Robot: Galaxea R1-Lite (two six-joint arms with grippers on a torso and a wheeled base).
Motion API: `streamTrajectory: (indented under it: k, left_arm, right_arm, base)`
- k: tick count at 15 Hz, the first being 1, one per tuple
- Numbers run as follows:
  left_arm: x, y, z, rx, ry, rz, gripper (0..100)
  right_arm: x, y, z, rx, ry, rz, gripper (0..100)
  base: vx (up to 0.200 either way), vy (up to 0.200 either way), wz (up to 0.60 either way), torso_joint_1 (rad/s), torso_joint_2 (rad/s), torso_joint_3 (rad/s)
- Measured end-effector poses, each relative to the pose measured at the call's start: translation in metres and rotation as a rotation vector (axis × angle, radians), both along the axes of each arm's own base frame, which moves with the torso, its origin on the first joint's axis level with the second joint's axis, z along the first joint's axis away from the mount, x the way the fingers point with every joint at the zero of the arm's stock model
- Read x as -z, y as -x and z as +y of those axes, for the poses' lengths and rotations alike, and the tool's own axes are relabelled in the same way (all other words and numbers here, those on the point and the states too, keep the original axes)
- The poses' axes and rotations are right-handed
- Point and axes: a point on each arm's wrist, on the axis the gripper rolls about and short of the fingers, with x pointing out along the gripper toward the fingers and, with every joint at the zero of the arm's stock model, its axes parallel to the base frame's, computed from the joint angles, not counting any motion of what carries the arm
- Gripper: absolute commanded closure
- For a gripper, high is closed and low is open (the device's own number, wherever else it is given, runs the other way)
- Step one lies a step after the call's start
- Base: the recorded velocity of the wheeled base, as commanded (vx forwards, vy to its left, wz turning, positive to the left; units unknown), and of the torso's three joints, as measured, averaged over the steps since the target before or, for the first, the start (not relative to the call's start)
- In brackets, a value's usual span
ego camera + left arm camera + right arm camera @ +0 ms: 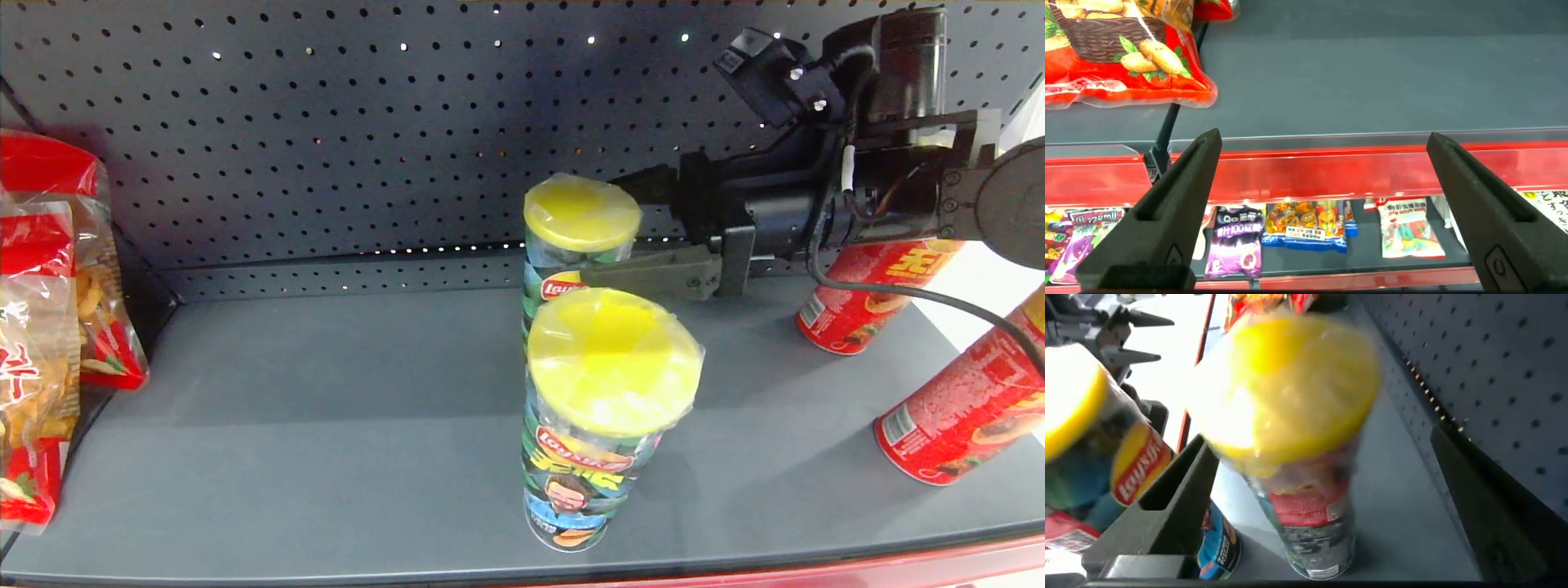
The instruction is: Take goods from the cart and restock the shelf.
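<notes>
In the head view, two yellow-lidded chip cans stand upright on the grey shelf (326,392). The rear chip can (581,214) is directly behind the front chip can (612,359). The right pincer (608,233) reaches in from the right and straddles the rear one just below its lid. Red cans (955,408) stand to the right and snack bags (49,327) to the left. In the left wrist view, the left pincer (1323,139) is spread wide with nothing in it, facing the shelf's red front edge (1323,171). In the right wrist view, the right pincer's fingers flank the rear can with a gap on each side, so it is open and not gripping. We judge these cans light and stiff but tall, tippy and slick in their film wrap. They are best clamped at mid-body rather than on the thin lid.
</notes>
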Motion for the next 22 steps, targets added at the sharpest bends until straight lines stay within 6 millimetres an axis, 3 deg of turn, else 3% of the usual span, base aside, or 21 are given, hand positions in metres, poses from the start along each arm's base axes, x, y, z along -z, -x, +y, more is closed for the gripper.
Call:
streamTrajectory:
  k: [13,22]
  left_arm:
    - [0.0,0.0,0.0,0.0,0.0,0.0,0]
    - [0.0,0.0,0.0,0.0,0.0,0.0,0]
  right_arm:
    - [-0.027,0.009,-0.007,0.011,-0.049,-0.043,0]
    - [-0.045,0.018,-0.018,0.121,-0.054,-0.006,0]
  base:
    - [0.0,0.0,0.0,0.0,0.0,0.0]
    - [0.0,0.0,0.0,0.0,0.0,0.0]
